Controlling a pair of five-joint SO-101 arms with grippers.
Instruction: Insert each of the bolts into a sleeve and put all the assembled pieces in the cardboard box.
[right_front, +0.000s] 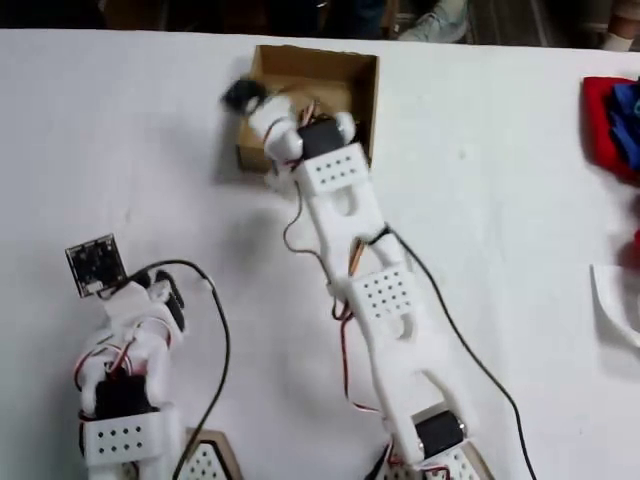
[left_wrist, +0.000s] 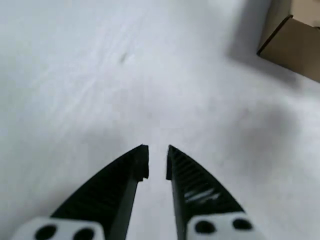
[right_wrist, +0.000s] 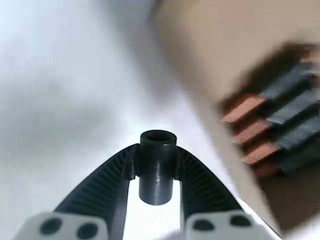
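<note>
Right gripper (right_wrist: 157, 152) is clamping a black sleeve (right_wrist: 157, 172) upright between its fingers. It's hanging right by the front wall of the cardboard box (right_wrist: 210, 45), which is sitting upper middle of the frame in the high view. The sleeve's top end is looking hollow, and I can't tell if a bolt is in from below. Further in, a few assembled pieces (right_wrist: 272, 125) are lying inside the box. Left gripper (left_wrist: 157, 161) is sitting lower left in the high view, fingers just cracked apart, gripping nothing, well apart from the box. I'm guessing this is the drop-off step. The next move is calling for getting the sleeve over the opening, not the table (right_front: 480, 200), before letting go.
</note>
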